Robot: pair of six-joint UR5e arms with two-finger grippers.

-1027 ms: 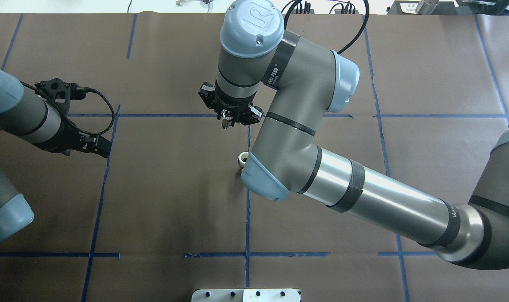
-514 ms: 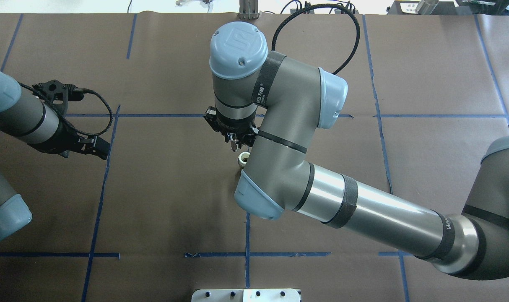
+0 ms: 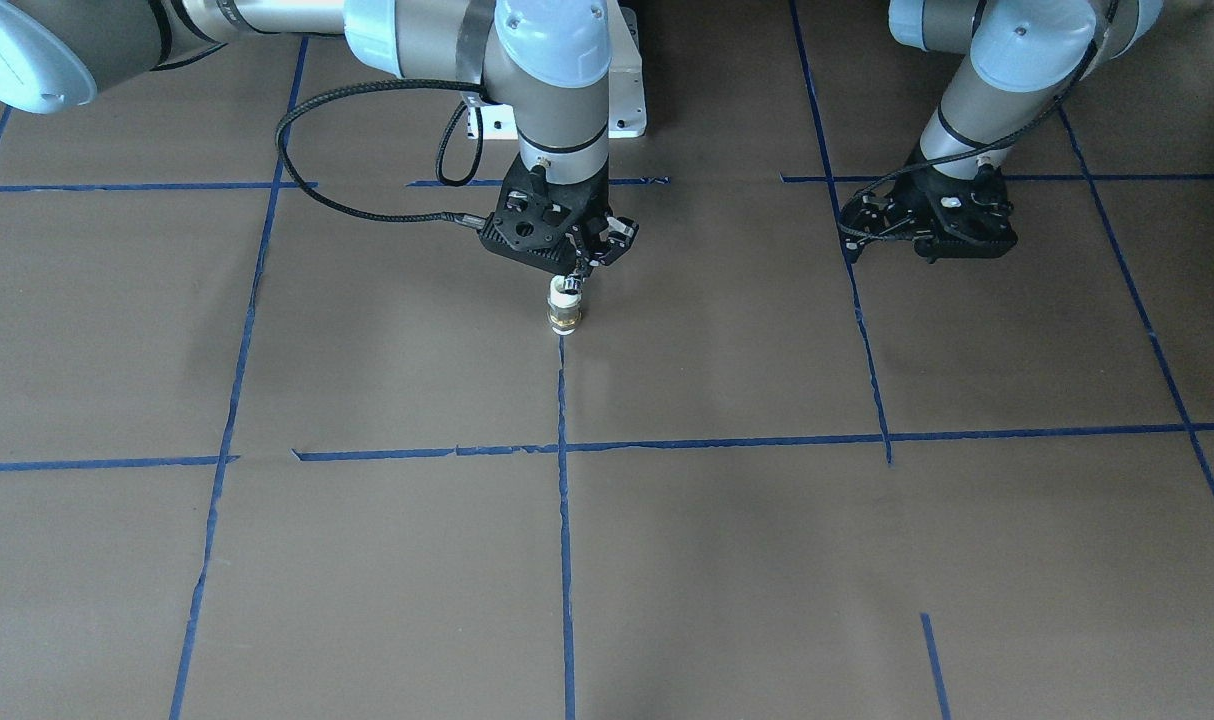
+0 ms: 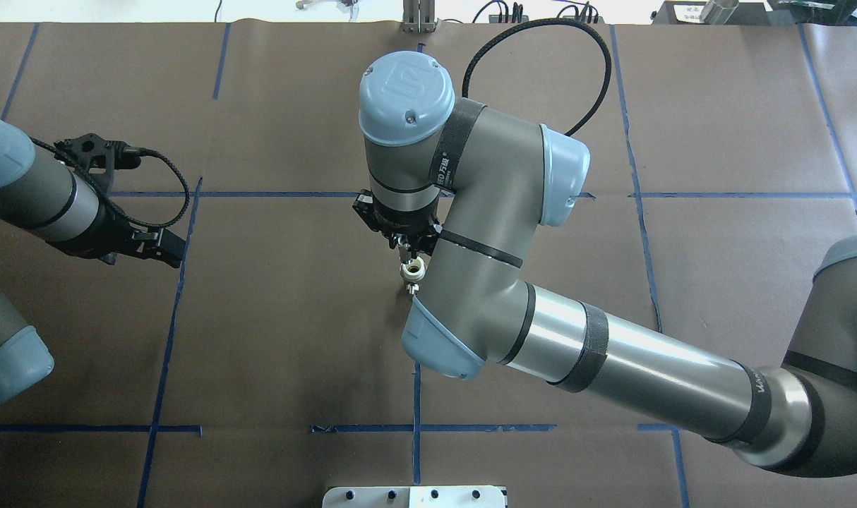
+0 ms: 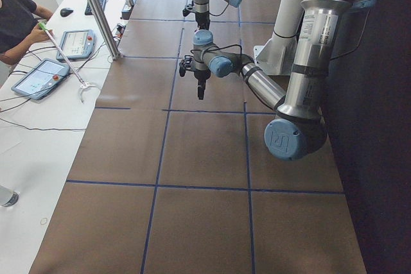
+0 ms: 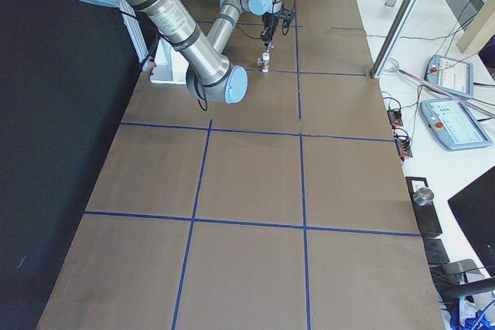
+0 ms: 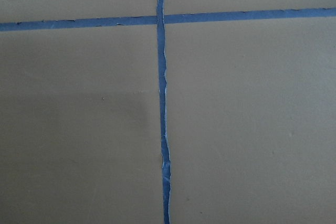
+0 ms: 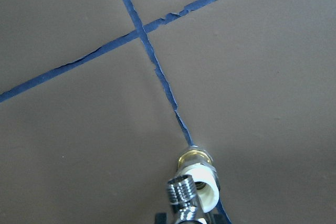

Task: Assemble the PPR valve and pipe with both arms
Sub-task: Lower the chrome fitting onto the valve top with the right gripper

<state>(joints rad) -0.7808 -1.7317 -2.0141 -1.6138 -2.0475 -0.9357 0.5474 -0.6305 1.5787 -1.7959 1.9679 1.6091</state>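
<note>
The PPR valve stands upright on the bench, on a blue tape line. Its brass ribbed middle is below and its white end faces up. It sits a little towards the robot from a crossing of two tape lines.

The right gripper hangs straight above the valve, pointing down. It is clamped on the pipe, whose threaded chrome end shows at the bottom of the right wrist view. There the pipe lies over the rim of the valve's white top opening. From the front-facing view the pipe sits just above that white end. Whether the two are touching cannot be told.

The right arm's elbow joint passes close beside the valve on the robot's side and hides part of it in the overhead view.

The left gripper is well apart from the valve, out to the robot's left, low over bare bench with nothing in it. Its fingers are apart. The left wrist view shows only brown bench and tape.
</note>
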